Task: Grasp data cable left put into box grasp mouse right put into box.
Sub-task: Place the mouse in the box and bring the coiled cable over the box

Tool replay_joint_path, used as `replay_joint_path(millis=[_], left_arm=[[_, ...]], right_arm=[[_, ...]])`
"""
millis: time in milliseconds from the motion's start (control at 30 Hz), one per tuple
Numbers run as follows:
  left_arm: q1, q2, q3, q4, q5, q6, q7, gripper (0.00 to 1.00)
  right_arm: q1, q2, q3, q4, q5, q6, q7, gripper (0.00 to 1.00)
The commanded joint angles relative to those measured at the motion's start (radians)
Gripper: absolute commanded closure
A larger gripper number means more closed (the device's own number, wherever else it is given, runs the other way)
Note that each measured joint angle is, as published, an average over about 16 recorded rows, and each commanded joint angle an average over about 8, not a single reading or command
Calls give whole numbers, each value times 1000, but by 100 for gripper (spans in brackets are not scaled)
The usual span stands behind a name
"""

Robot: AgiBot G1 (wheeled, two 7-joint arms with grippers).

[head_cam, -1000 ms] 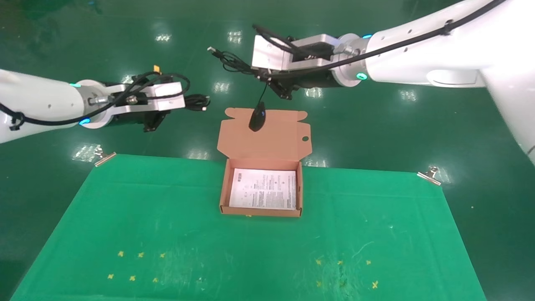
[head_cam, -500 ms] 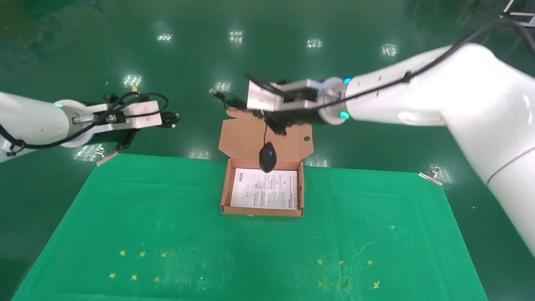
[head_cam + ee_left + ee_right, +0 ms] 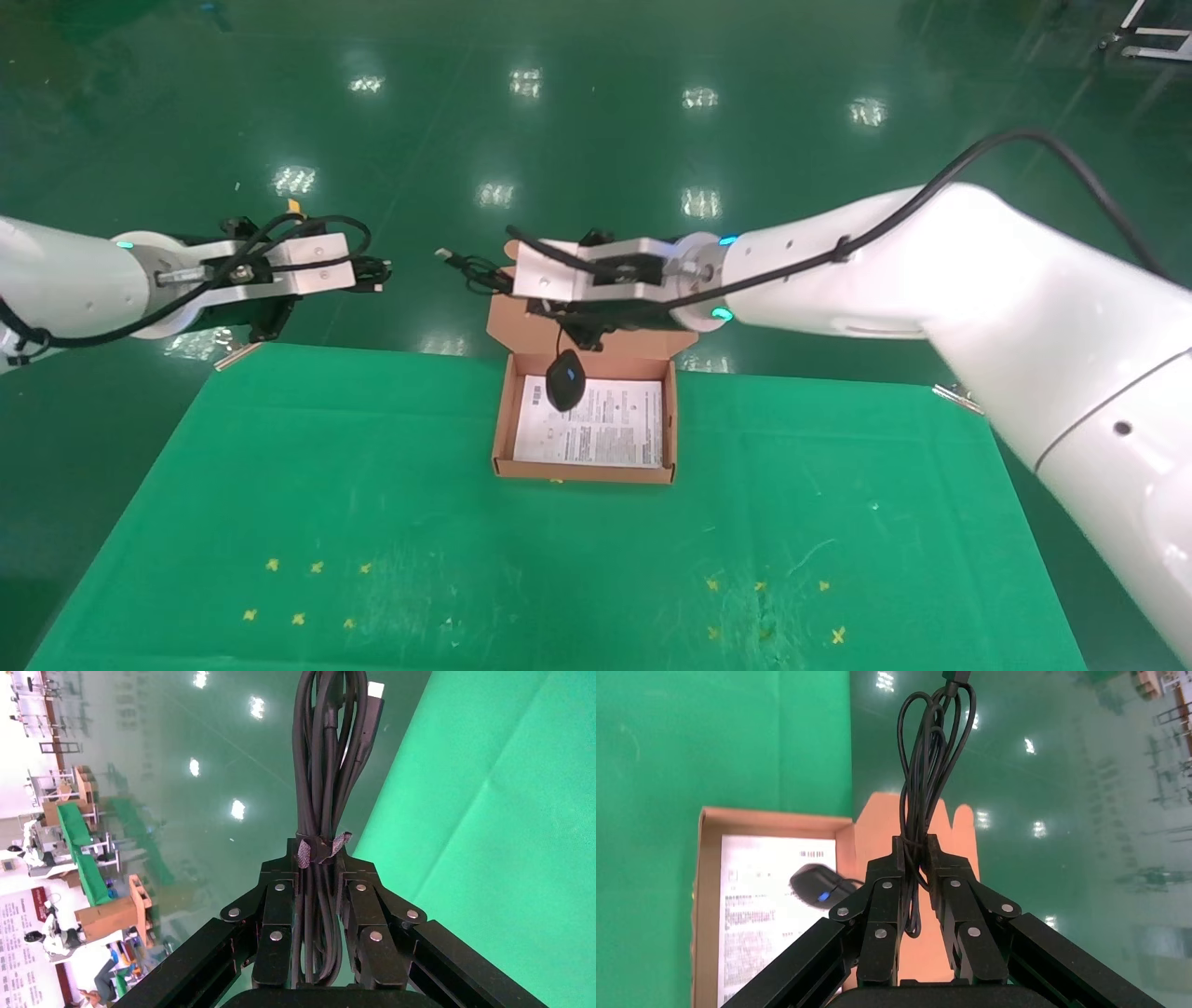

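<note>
The salmon-orange box stands open at the back middle of the green cloth, its lid tilted away and a white printed sheet lying inside. My right gripper hovers over the lid, shut on the bundled cord of the black mouse. The mouse dangles low over the box's rear; contact with the sheet is unclear. In the right wrist view the mouse shows its blue light over the sheet. My left gripper is shut on the data cable, held in the air past the cloth's back left corner.
The green cloth covers the table, pinned by metal clips at its back corners. Small yellow cross marks dot the near part. Dark green glossy floor lies beyond the back edge.
The right arm has come down and toward me, so the mouse dropped from in front of the lid to low over the box's rear. The left arm sank a little, still holding the cable.
</note>
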Motion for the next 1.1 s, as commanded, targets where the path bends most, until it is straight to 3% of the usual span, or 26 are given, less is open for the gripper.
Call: replay_joint_path(millis=[33, 767, 800, 833, 1033, 1067, 1100], left_arm=[[0, 0, 0, -1, 1, 1, -1, 100], [1, 0, 0, -2, 1, 1, -2, 100], [1, 0, 0, -2, 1, 1, -2, 100], [1, 0, 0, -2, 1, 1, -2, 100], [1, 0, 0, -3, 1, 2, -2, 100], [1, -1, 0, -3, 1, 2, -2, 100], [1, -1, 0, -3, 1, 2, -1, 100]], right_arm=[[-6, -1, -26, 15, 20, 17, 10, 100], [-93, 1, -198, -131, 192, 86, 120, 100], [-96, 1, -202, -134, 198, 86, 123, 97], [-98, 1, -206, -137, 203, 87, 125, 87], [-104, 1, -224, -147, 226, 90, 132, 12], [-105, 1, -226, -148, 228, 90, 132, 2], [-105, 1, -227, -149, 230, 90, 133, 0]])
